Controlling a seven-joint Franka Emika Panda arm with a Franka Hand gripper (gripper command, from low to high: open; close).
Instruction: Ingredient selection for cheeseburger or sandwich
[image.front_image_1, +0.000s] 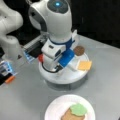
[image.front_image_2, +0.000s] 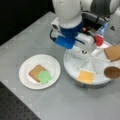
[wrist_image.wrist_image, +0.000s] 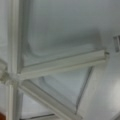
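1. Paper plate (image.front_image_2: 26, 66): sits on the grey surface (image.front_image_2: 62, 102), beside the round divided tray (image.front_image_2: 72, 66). Holds a bread square (image.front_image_2: 35, 71) with the green lettuce (image.front_image_2: 44, 76) lying on one corner. This is the sandwich so far; no tomato, cheese or top bread on it yet.
2. Tray stock, in a front view: yellow cheese square (image.front_image_2: 86, 76), brown patty (image.front_image_2: 112, 72), second bread square (image.front_image_2: 113, 53), red tomato (image.front_image_2: 99, 40), each in its own wedge.
3. Gripper (image.front_image_2: 83, 51): low over the tray, near its centre, between the tomato and cheese wedges. Whether it is spread or pressed together cannot be told; nothing shows held. The wrist view shows only white dividers and bare tray floor below.
4. Handling note, as judgement: the pieces are thin and flat and the dividers stand close, so a clean pick calls for centring over one wedge, clear of the ribs, and coming straight down onto the piece's edges.
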